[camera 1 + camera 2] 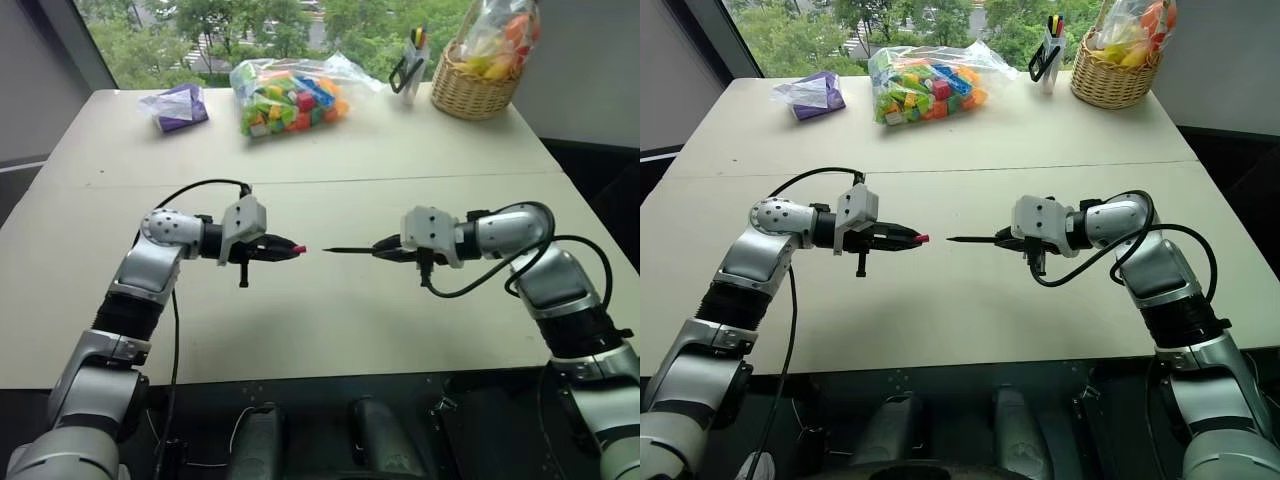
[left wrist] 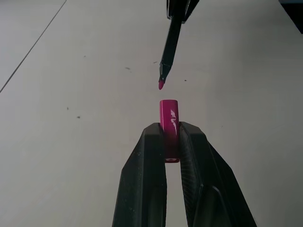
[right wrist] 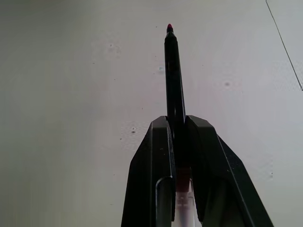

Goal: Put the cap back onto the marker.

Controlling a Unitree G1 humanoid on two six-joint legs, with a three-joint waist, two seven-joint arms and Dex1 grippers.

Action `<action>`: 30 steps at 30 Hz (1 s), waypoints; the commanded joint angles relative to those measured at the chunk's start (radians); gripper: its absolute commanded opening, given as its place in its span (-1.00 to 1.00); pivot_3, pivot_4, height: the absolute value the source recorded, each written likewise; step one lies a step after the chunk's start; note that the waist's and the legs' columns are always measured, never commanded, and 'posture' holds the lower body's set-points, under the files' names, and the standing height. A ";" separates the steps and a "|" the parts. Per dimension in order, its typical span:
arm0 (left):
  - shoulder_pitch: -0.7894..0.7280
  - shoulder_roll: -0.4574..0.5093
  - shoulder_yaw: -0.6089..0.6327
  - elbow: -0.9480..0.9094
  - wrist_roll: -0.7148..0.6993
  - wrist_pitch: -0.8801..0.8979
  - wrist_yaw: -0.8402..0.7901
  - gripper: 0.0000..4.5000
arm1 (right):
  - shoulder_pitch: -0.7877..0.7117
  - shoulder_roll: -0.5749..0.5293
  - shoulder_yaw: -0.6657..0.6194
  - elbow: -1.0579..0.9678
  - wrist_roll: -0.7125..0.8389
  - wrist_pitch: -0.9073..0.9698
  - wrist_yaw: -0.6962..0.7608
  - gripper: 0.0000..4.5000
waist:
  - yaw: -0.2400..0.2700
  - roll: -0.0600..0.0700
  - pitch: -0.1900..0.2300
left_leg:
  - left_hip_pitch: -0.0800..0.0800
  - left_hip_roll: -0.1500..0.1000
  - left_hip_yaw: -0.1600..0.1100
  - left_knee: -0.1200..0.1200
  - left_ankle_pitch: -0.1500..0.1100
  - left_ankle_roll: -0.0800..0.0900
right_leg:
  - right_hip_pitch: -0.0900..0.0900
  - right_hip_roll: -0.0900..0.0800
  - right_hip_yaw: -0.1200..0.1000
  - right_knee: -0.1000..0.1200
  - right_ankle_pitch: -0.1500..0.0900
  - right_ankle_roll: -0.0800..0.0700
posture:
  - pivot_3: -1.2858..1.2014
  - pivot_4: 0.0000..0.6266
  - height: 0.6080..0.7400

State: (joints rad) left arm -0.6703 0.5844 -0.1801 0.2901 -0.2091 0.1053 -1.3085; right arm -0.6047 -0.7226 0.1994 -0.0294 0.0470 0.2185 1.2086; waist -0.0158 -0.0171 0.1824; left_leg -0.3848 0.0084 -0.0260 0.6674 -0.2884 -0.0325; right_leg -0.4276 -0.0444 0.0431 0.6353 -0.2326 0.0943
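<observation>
Above the table (image 1: 330, 330), the left gripper (image 1: 285, 248) pinched the cap (image 2: 169, 124) between its fingers, facing the marker (image 1: 350, 249) clamped in the right gripper (image 1: 390, 250), tips just apart.

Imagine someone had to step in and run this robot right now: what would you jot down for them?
Left gripper: shut on the cap, its open end facing the marker.
Right gripper: shut on the marker, tip pointing at the cap.
Both are held above the table, facing each other with a small gap between tip and cap.
Done: both pieces picked up and roughly lined up.
Left: bring the two together until the cap seats on the tip.
</observation>
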 commanded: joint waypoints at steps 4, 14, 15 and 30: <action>-0.013 0.000 0.010 -0.035 -0.013 0.006 -0.008 -1.00 | -0.029 0.009 -0.008 -0.063 0.040 0.035 -0.002 -0.99 | 0.001 0.000 0.000 | 0.000 0.000 0.000 0.000 0.000 0.000 | 0.000 0.000 0.000 0.000 0.000 0.000 | 0.03 -0.52 1.00; -0.006 -0.017 0.006 -0.083 -0.029 0.052 -0.007 -1.00 | -0.031 0.018 0.001 -0.091 0.057 0.064 -0.009 -0.99 | 0.001 0.000 0.000 | 0.000 0.000 0.000 0.000 0.000 0.000 | 0.000 0.000 0.000 0.000 0.000 0.000 | 0.03 -0.52 1.00; -0.003 -0.018 0.005 -0.090 -0.028 0.055 -0.007 -1.00 | -0.031 0.018 0.003 -0.092 0.057 0.065 -0.010 -0.99 | 0.001 0.000 0.000 | 0.000 0.000 0.000 0.000 0.000 0.000 | 0.000 0.000 0.000 0.000 0.000 0.000 | 0.03 -0.52 1.00; 0.026 -0.011 -0.024 -0.131 -0.002 0.053 -0.018 -1.00 | -0.046 0.029 0.019 -0.122 0.071 0.094 -0.002 -0.99 | 0.001 0.000 0.000 | 0.000 0.000 0.000 0.000 0.000 0.000 | 0.000 0.000 0.000 0.000 0.000 0.000 | 0.03 -0.52 1.00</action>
State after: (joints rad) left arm -0.6375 0.5805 -0.1832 0.1995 -0.2055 0.1819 -1.3092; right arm -0.6114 -0.7056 0.2236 -0.0858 0.0884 0.3176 1.2078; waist -0.0152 -0.0171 0.1824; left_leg -0.3848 0.0084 -0.0261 0.6675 -0.2884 -0.0325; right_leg -0.4276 -0.0445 0.0430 0.6353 -0.2326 0.0944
